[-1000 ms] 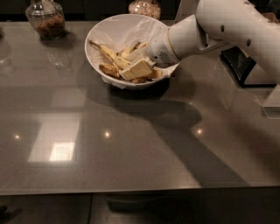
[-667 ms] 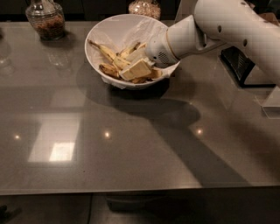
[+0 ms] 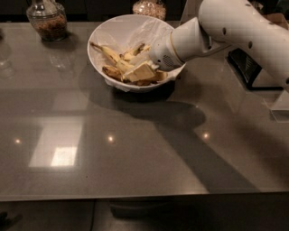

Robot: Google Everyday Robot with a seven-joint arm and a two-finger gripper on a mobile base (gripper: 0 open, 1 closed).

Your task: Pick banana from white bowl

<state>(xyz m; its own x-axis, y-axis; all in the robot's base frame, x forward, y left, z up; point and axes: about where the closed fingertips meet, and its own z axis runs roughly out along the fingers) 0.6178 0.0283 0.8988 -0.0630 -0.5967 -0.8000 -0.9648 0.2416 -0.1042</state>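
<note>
The white bowl (image 3: 118, 28) stands at the back middle of the grey table and has a crinkled white lining. Several bananas lie in it. The banana (image 3: 108, 54) is the long curved yellow one on the bowl's left side, its dark stem pointing up-left. My gripper (image 3: 141, 66) reaches in over the bowl's right rim, down among the bananas and just right of the long one. The white arm (image 3: 235, 27) comes in from the upper right. The arm and gripper hide the bowl's right part and the bananas under them.
A glass jar (image 3: 46, 18) with brown contents stands at the back left, another jar (image 3: 149, 6) behind the bowl. A dark object (image 3: 246, 67) and a clear stand (image 3: 280, 106) are at the right edge. The table's front edge (image 3: 135, 197) runs across the bottom.
The arm has shifted very slightly to the left. The gripper stays down in the bowl among the bananas. The bananas have not visibly moved.
</note>
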